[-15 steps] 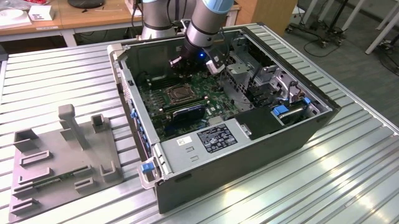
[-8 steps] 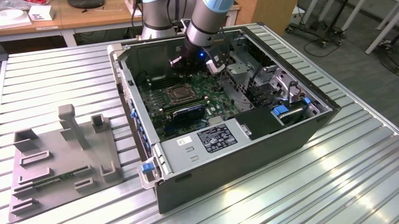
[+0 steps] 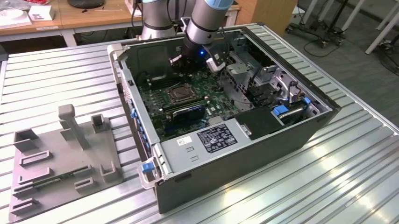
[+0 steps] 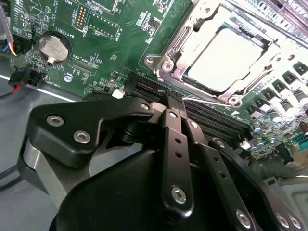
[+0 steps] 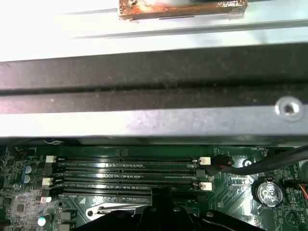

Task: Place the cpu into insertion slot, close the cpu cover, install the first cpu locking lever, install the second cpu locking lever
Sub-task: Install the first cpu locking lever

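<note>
Your gripper has its black fingers drawn together tip to tip, with nothing between them. In the second wrist view it hangs over the near end of the long black memory slots, just beside the socket and not touching it. In the exterior view you can see the arm reaching down into the open computer case from its far side.

The cpu sits in the insertion slot on the green circuit board. Its pale metal top shows through the cut-out of the cpu cover. The cover lies flat over the chip and frames it on all sides. You cannot tell from these views whether the locking levers are latched.

The case lies on its side on the slatted metal table, with its open face up. Inside it the board covers the floor toward the exterior view's left. A metal drive cage and a black box fill the side toward the exterior view's right. A round coin battery sits in its holder on the board, well apart from the socket.

On the table at the exterior view's left, clear of the case, you have a grey fixture tray with upright posts and several slots. A thin green strip lies in one of them.
</note>
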Motion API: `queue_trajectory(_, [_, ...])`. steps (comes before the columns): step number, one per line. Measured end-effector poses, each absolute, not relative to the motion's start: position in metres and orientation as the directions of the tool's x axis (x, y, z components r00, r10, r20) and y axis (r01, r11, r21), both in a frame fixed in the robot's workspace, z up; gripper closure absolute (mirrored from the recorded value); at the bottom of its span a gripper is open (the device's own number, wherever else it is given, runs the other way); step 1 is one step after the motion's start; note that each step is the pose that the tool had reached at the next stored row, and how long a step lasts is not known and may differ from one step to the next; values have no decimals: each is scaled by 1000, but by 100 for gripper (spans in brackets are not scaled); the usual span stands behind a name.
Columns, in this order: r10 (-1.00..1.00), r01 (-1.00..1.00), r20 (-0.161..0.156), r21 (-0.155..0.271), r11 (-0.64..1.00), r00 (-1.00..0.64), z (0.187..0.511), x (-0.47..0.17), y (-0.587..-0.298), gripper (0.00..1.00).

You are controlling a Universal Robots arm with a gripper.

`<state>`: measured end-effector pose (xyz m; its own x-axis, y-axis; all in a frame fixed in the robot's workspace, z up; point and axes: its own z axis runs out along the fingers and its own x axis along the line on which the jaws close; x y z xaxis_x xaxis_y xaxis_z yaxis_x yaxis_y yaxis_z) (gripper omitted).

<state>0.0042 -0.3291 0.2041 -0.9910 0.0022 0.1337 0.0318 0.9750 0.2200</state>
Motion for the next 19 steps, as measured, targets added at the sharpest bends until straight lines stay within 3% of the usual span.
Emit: queue_trajectory(19, [8, 32, 133, 181, 983, -991, 204, 4, -319, 89])
